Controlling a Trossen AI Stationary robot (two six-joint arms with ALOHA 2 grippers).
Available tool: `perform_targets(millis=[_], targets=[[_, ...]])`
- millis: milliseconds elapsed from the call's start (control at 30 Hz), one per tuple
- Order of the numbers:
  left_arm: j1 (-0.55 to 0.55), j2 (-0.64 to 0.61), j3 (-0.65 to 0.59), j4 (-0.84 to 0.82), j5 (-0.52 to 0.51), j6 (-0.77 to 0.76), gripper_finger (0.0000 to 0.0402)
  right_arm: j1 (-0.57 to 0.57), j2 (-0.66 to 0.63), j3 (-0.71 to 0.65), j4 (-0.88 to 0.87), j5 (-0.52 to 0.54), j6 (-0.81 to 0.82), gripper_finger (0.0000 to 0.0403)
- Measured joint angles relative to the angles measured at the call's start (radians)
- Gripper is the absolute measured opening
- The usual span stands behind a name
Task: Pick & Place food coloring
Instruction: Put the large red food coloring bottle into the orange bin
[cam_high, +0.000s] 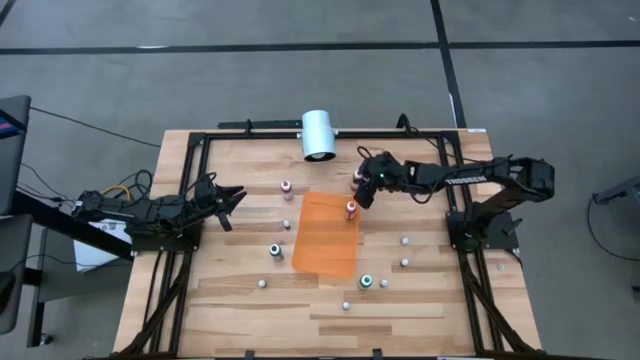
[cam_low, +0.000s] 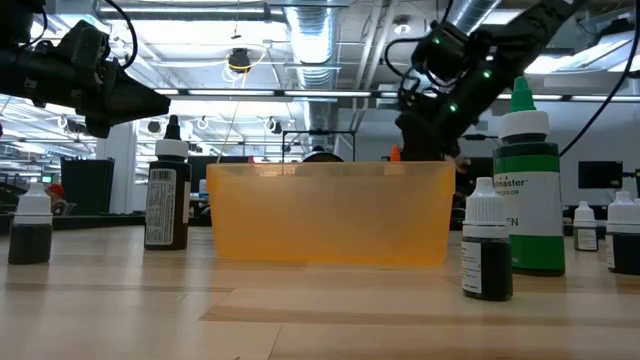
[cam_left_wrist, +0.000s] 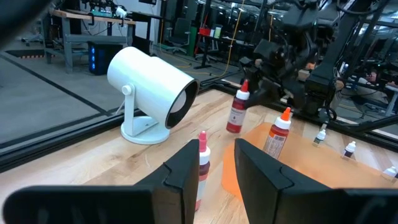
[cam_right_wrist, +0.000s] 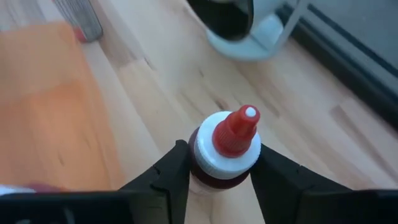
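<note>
The right end effector (cam_right_wrist: 219, 167) pinches a red-capped food coloring bottle (cam_right_wrist: 225, 146) at its neck, held above the tabletop (cam_high: 240, 280) just beside the orange tray (cam_high: 325, 235). It looks light, rigid and smooth, so gripping below the cap's collar should prevent slipping. The left end effector (cam_high: 232, 200), partly open, waits at the left edge.

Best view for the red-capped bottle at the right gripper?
Right wrist view: the red-capped bottle is near the centre of the frame, a finger against each side. High view shows only a red speck at the right gripper. Left wrist sees it far off; low view hides it.
</note>
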Motion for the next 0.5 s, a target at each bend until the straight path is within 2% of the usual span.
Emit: perform_targets(millis=[200, 400, 500], targets=[[0.000, 0.000, 0.000, 0.000, 0.000, 0.000, 0.0093, -0.012, 0.000, 0.125, -0.099, 0.000, -0.077, 0.0125], [0.000, 0.000, 0.000, 0.000, 0.001, -0.001, 0.0093, -0.012, 0.000, 0.276, -0.224, -0.004, -0.151, 0.0134], [0.000, 0.000, 0.000, 0.000, 0.009, -0.001, 0.0093, -0.007, 0.000, 0.348, -0.283, -0.060, -0.194, 0.0135]])
